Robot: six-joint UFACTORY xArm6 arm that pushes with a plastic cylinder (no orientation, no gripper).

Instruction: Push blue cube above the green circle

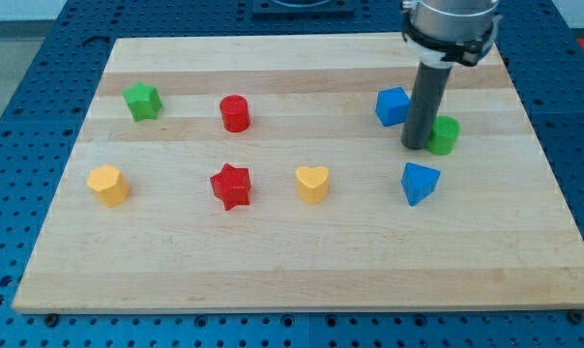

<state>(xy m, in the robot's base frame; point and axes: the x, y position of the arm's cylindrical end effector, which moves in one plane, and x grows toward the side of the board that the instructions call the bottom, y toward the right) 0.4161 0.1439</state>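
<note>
The blue cube [393,105] sits on the wooden board [302,261] at the upper right. The green circle [445,135] is a short green cylinder just to the right and slightly below the cube. My tip [414,146] stands between them, touching or almost touching the green circle's left side and just below and right of the blue cube. The dark rod partly hides the green circle's left edge.
A blue triangular block [419,183] lies below my tip. A yellow heart [312,184], red star [231,186], yellow block [108,185], red cylinder [235,113] and green star [142,101] lie to the left.
</note>
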